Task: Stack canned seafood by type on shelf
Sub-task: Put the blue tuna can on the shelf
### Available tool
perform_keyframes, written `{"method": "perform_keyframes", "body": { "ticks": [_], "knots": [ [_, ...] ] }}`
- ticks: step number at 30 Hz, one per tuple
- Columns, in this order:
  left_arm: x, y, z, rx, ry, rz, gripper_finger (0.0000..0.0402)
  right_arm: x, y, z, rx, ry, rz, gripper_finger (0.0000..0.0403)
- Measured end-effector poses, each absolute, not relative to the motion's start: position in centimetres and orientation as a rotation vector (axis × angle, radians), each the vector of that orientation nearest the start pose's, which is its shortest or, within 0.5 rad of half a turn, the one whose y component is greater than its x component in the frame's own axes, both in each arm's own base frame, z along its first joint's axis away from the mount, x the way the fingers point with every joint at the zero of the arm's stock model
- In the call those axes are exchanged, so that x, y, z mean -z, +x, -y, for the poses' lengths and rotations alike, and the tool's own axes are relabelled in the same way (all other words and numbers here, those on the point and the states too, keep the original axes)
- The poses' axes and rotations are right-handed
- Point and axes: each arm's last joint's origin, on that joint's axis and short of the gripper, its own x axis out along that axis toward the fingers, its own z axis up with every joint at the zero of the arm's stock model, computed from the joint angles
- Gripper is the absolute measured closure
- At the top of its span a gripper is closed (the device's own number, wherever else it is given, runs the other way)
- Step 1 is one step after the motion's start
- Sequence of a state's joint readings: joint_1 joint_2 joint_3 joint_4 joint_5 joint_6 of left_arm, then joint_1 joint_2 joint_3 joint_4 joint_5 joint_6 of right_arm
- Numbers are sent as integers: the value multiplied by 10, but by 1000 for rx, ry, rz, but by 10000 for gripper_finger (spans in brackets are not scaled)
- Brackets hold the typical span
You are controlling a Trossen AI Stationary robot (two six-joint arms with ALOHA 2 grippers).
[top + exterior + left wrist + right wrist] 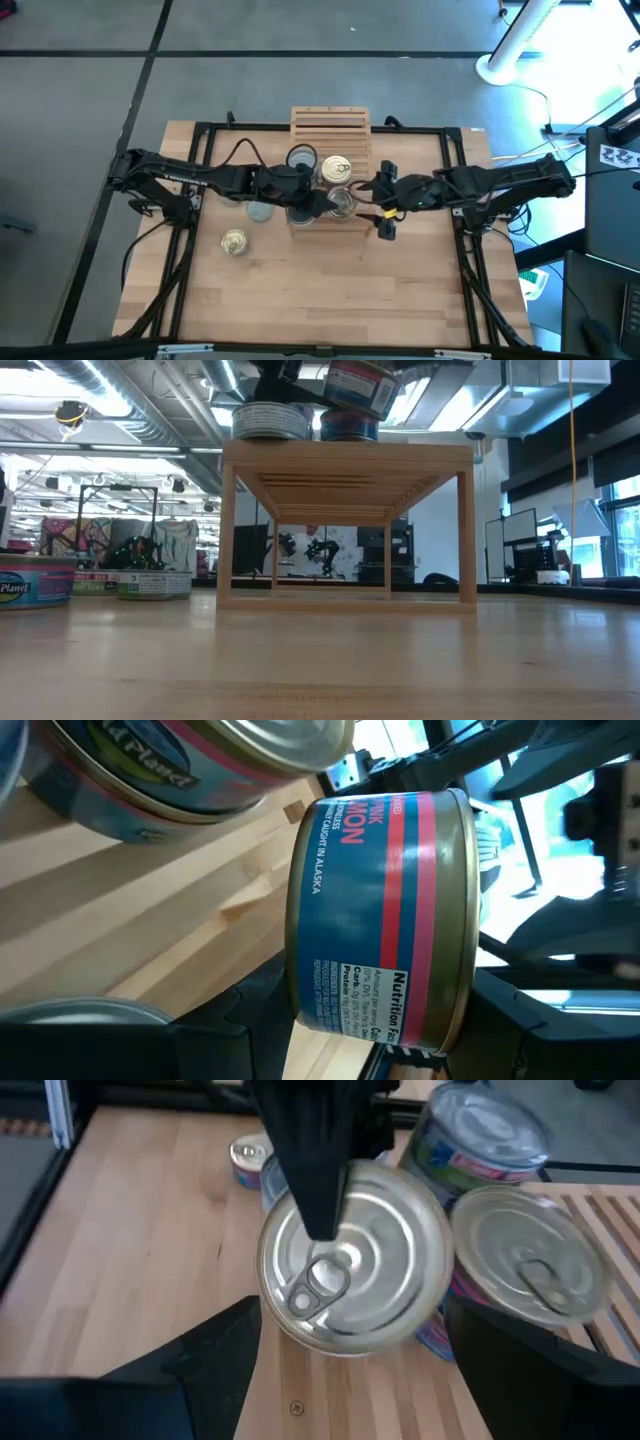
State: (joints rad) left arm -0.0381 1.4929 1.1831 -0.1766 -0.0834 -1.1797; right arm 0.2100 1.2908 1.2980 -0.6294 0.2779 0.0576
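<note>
Gripping a small round tin (343,203) by its sides, the left gripper (335,205) holds it over the front part of the shelf (331,125), a light wooden rack of thin parallel slats on square legs. The left wrist view shows the tin's blue paper label with pink bands and dull gold metal rims; the right wrist view shows its shiny ring-pull top (352,1270), with one dark finger (312,1150) lying across that top. In the low view the held tin (362,382) hangs tilted above a blue-labelled tin (349,426) on the shelf top, though whether they touch is not clear. Another golden ring-pull tin (336,168) sits on top of a tin just beside it, and a tin with a grey-blue top (301,158) stands next to that one. Off the shelf, on the smooth pale wood of the table (400,290), a grey-topped tin (259,211) lies near the left arm and a golden-topped tin (234,241) lies nearer the front edge. The right gripper (386,200) is moving just to the right of the shelf, its two dark fingers spread wide with nothing between them.
</note>
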Motion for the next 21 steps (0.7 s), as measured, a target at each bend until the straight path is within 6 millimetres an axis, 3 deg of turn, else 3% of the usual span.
{"method": "perform_keyframes", "body": {
  "ticks": [8, 21],
  "knots": [
    [-303, 336, 10, -335, -1122, -410, 206, -341, 295, -53, 151, -138, -624, 91],
    [-303, 335, 12, -315, -1123, -439, 206, -350, 280, -49, 170, -138, -638, 91]
  ]
}}
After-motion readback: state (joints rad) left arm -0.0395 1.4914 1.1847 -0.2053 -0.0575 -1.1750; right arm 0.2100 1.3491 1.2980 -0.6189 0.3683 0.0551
